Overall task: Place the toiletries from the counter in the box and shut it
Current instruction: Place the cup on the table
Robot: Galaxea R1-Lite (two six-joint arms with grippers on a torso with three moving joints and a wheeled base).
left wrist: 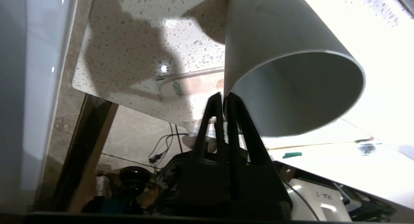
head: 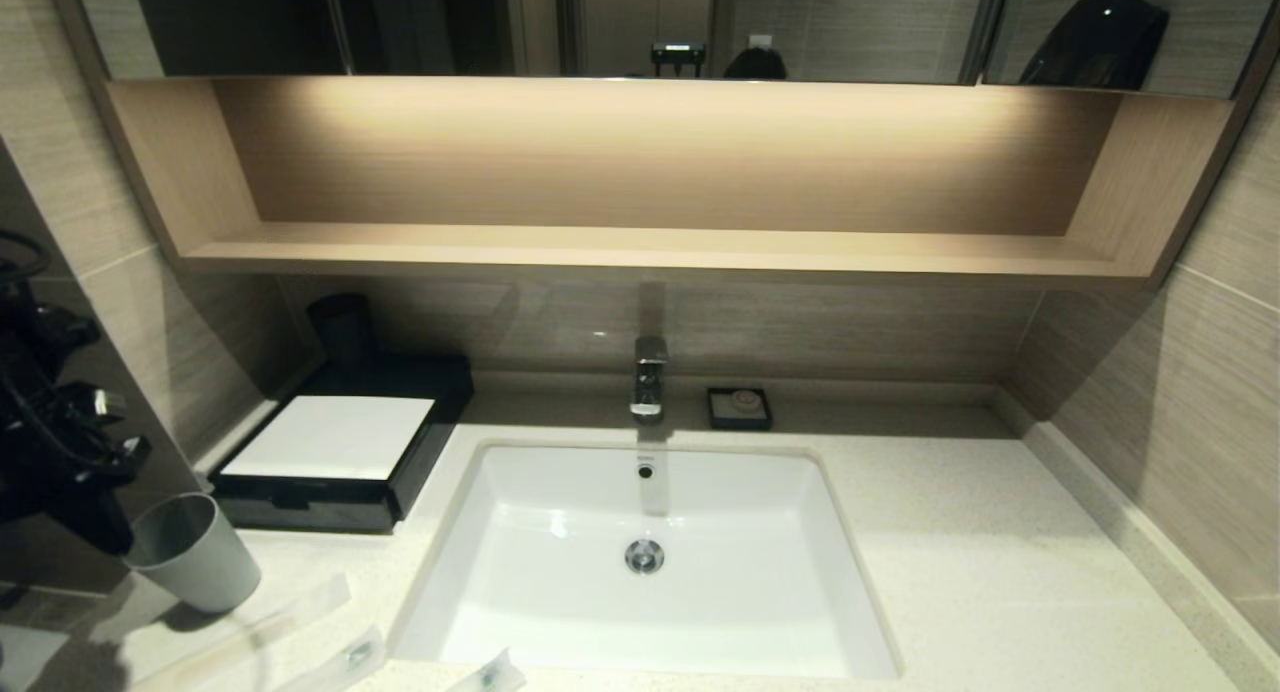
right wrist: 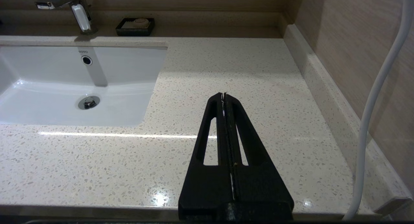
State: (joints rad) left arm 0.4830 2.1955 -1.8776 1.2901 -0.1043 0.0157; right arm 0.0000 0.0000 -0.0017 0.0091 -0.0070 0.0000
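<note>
Pinching the rim of a grey cup (left wrist: 291,65), the left gripper (left wrist: 225,96) holds it tilted above the counter (left wrist: 129,39). The right gripper (right wrist: 223,95) is clenched, holding nothing.

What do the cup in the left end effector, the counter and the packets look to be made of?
Cup, gripped at its rim by the left end effector: probably plastic, with a matte grey, thin, even wall.
Counter: polished speckled stone or composite, cream with glossy light reflections.
Packets: thin clear plastic film, translucent and slightly shiny; contents too unclear to tell.
</note>
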